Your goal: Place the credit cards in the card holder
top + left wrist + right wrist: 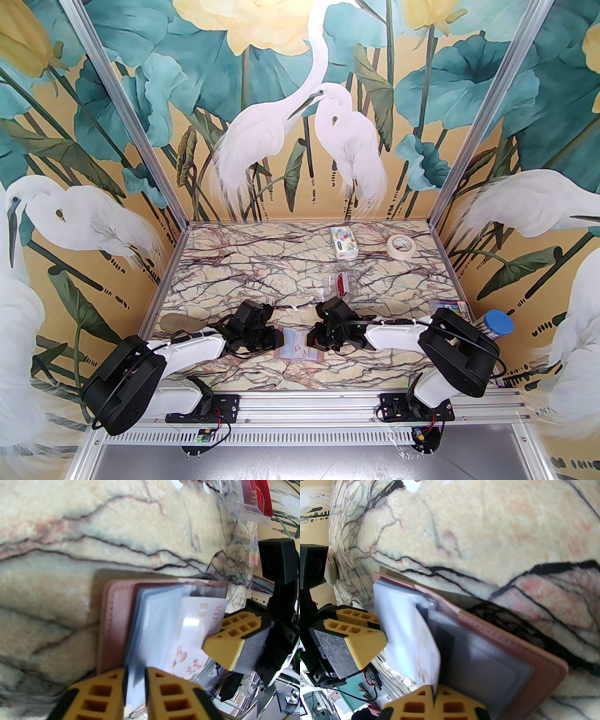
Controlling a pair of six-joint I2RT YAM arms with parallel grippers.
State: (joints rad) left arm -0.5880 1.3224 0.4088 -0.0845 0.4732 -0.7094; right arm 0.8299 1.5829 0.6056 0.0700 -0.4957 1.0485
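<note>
Card holder (300, 346) lies open on marble table (243, 262), lower centre of top view, btwn both grippers. L gripper (136, 671) pinches its clear sleeve pages at bottom centre of L wrist view, pink cover flat underneath. R gripper (434, 688) is clamped on a pale credit card (412, 639) w/ gold chip, "VIP" and hearts print. Card's far end lies over the sleeves; can't tell if it's inside a pocket. Clear stand (332, 281) w/ red cards (343, 282) sits just above R gripper. Tissue pack (344, 241) and tape roll (401, 244) lie near table's top edge.
</note>
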